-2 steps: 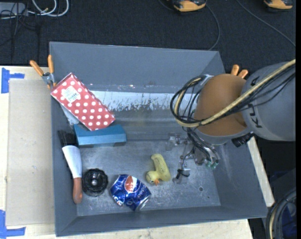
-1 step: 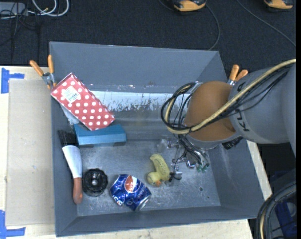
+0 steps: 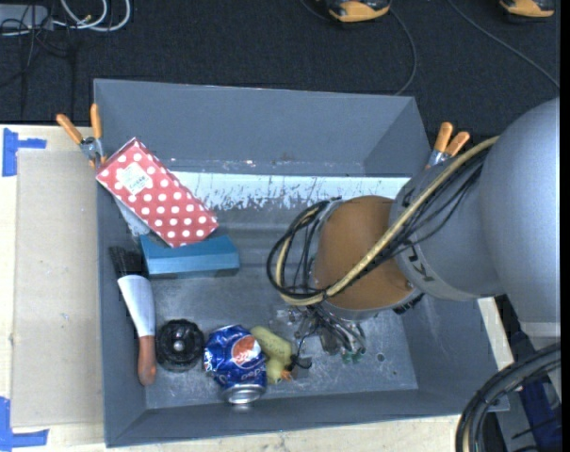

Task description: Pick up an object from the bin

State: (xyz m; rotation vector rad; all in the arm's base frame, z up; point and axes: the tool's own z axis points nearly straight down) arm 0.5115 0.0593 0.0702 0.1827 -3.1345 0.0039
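Low with the gripper [image 3: 316,335] near the front wall of the bin [image 3: 266,422], just beside a pale yellow-green piece [image 3: 271,345] touching the crushed blue soda can [image 3: 236,356]. Open or closed? Cannot tell from here. Best to centre over the yellow-green piece alone, keep clear of the can, then close squarely and lift straight.

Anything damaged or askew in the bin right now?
Two things. The blue can at the front is crushed and dented. The red dotted box sits tilted, propped against the back-left wall, its lower end on the blue block.
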